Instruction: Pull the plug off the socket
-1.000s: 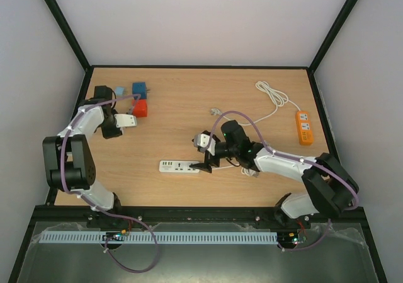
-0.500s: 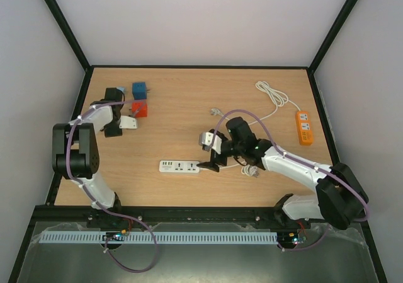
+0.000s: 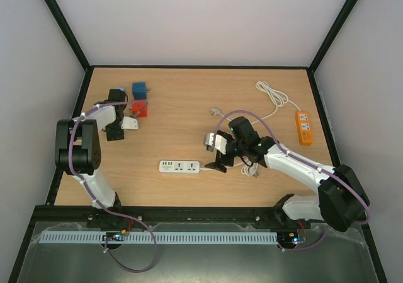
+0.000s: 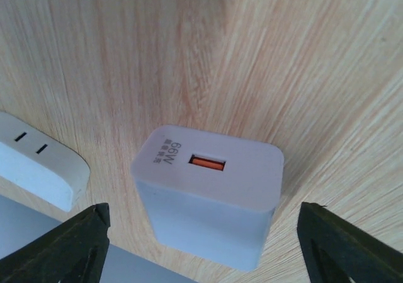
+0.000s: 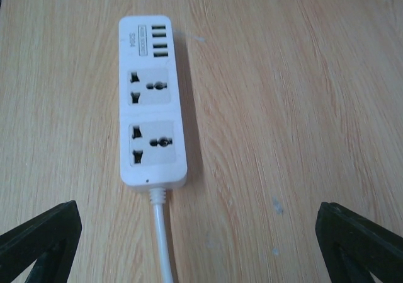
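Light wood-grain table [image 3: 182, 100] (black-edged), white socket strip [image 3: 179, 166], pale walls [image 3: 201, 18]

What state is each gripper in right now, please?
Left gripper: open, empty, straddling the white USB charger.
Right gripper: open, empty, beside the cord end of the white power strip.

- My left gripper [image 3: 114, 133] has just spread its jaws wider; they now stand clear of the charger [image 4: 208, 195] on both sides.
- My left arm [image 3: 75, 149] has swung its elbow a little toward the far side.
- My right gripper [image 3: 217, 164] has backed off rightward, off the power strip [image 3: 179, 166], and is now just beside its cord end.
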